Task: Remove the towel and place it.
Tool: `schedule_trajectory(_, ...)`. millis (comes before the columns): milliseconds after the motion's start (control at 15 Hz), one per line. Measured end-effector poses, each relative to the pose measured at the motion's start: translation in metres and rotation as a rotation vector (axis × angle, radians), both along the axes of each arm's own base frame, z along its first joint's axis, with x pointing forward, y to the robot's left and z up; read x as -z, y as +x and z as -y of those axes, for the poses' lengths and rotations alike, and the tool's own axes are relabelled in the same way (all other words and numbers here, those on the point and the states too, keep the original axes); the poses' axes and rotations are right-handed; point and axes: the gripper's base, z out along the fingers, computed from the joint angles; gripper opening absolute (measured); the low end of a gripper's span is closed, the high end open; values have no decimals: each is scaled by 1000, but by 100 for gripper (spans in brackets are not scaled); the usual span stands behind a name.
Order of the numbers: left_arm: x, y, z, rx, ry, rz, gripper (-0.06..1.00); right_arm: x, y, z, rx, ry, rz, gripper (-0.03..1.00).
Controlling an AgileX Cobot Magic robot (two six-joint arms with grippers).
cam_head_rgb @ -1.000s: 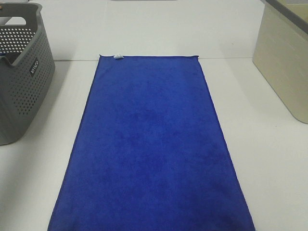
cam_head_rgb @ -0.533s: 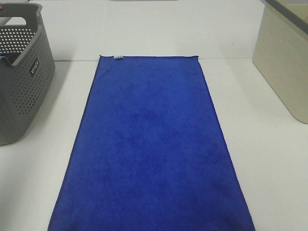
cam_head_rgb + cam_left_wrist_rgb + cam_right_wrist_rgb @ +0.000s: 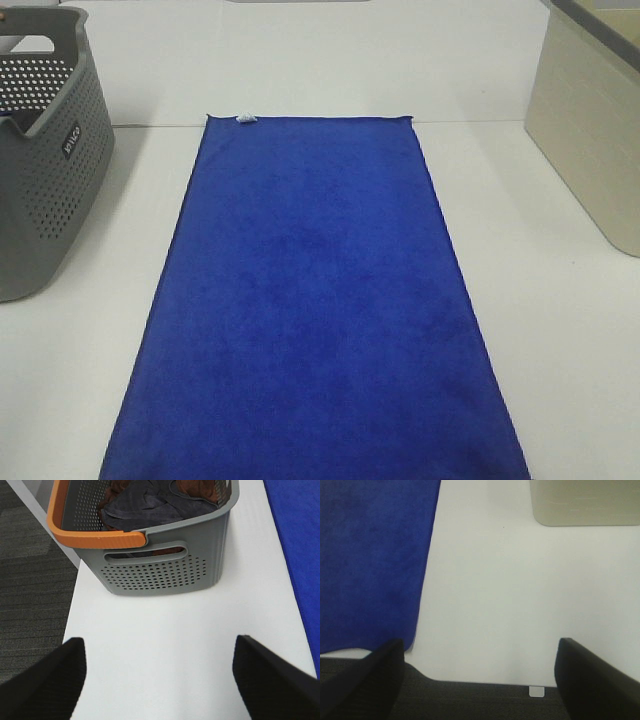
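Towel (image 3: pixel 315 300) lies flat, basket (image 3: pixel 45 150) at nine o'clock; both fingers (image 3: pixel 280 675) released, should pinch near corners.

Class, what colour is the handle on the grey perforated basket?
Orange. The handle of the grey perforated basket shows best in the left wrist view.

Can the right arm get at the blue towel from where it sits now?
Probably yes: the right gripper is open and empty, and only bare table lies between it and the flat towel.
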Motion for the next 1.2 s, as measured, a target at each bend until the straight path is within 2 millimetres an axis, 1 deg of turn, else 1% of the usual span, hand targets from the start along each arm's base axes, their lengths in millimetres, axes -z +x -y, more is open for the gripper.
schedule_trajectory(133, 9, -19, 1, -3, -1, 32, 76, 18, -7, 0, -4, -4, -5, 79)
schedule_trajectory(333, 25, -41, 1, -8, -1, 58, 76, 41, -23, 0, -32, -38, 61, 79)
schedule_trajectory(467, 35, -49, 1, -11, -3, 57, 76, 51, -32, 0, -47, -57, 117, 78)
schedule_trajectory(533, 47, -55, 2, -9, -5, 73, 76, 56, -34, 0, -56, -71, 131, 77)
schedule_trajectory(600, 52, -59, 3, 0, -13, 94, 76, 55, -33, 0, -59, -74, 137, 76)
schedule_trajectory(800, 56, -55, 5, 28, -10, 137, 76, 57, -30, 0, -61, -71, 154, 75)
schedule_trajectory(933, 56, -54, 5, 33, -14, 143, 76, 60, -26, -1, -65, -55, 171, 75)
schedule_trajectory(1200, 56, -53, 6, 42, -24, 148, 76, 60, -26, -2, -66, -52, 178, 75)
